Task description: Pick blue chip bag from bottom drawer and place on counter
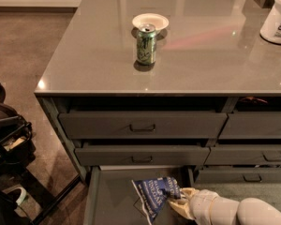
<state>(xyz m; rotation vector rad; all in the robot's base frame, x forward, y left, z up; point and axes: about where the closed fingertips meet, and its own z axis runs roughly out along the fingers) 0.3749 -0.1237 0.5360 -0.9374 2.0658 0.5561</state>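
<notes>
One side of the blue chip bag (pixel 154 195) is pinched by the gripper (pixel 174 202), which has its fingers pressed onto the bag's right edge. The gripper sits above the front of the open bottom drawer (pixel 111 204), and its arm comes in from the right. The bag is well above the drawer floor, tipped up, with its far corner hanging down to the left. The job now, I think, is to keep lifting the bag out. The bag is soft and crinkly, so it could slip if the hold is only on the thin edge. A firm squeeze would help. The lift should go slow and pull toward the front first, because the middle drawer (pixel 141 154) sticks out right above and the bag could bump it. After that it can go up high, over the edge of the counter (pixel 210 60). On the counter stand a green can (pixel 146 45) and a white bowl (pixel 151 20) close together. The bare part near the front edge, well away from both, looks like a good spot to set the bag down.
</notes>
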